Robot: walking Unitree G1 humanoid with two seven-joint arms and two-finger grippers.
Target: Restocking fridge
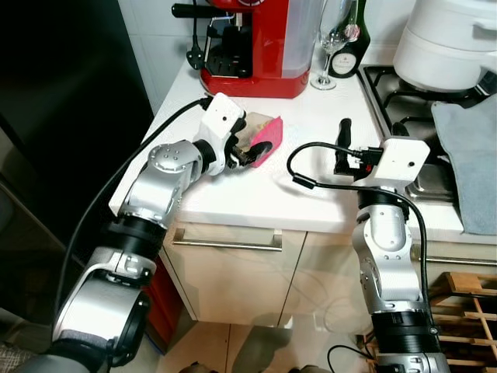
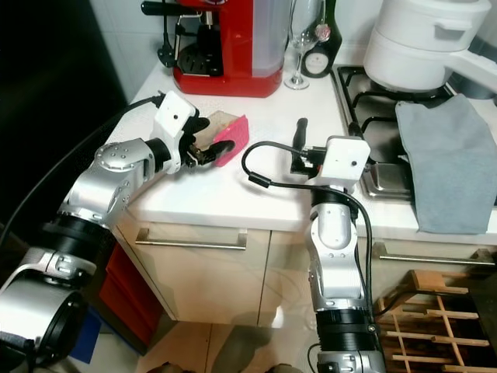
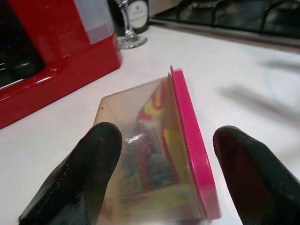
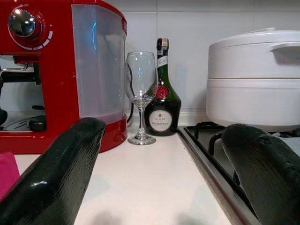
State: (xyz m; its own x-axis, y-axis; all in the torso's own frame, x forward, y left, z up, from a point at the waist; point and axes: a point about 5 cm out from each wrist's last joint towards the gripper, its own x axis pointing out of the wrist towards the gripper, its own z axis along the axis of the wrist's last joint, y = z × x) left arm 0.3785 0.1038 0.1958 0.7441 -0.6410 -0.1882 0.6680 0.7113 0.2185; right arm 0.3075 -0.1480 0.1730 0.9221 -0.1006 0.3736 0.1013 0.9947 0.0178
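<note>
I see my left end effector (image 1: 247, 149) with its fingers spread wide around a clear container with a pink lid (image 3: 164, 154), not gripping it. The container lies tipped on its side on the white desk (image 1: 311, 116), near the red coffee machine (image 1: 252, 47). My right end effector (image 4: 159, 187) hovers open and empty beside the hob (image 1: 404, 85).

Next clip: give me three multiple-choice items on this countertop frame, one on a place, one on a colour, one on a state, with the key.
1. Where does the wine glass stand?
A. between the red coffee machine and the dark bottle
B. on the stove
C. in a drawer

2. What colour is the container's lid?
A. blue
B. pink
C. white

3. How is the left claw?
A. shut on nothing
B. hanging by the floor
C. open around the container

Key: A, the right wrist view shows it between them; B, pink rim; C, fingers flank it.
</note>
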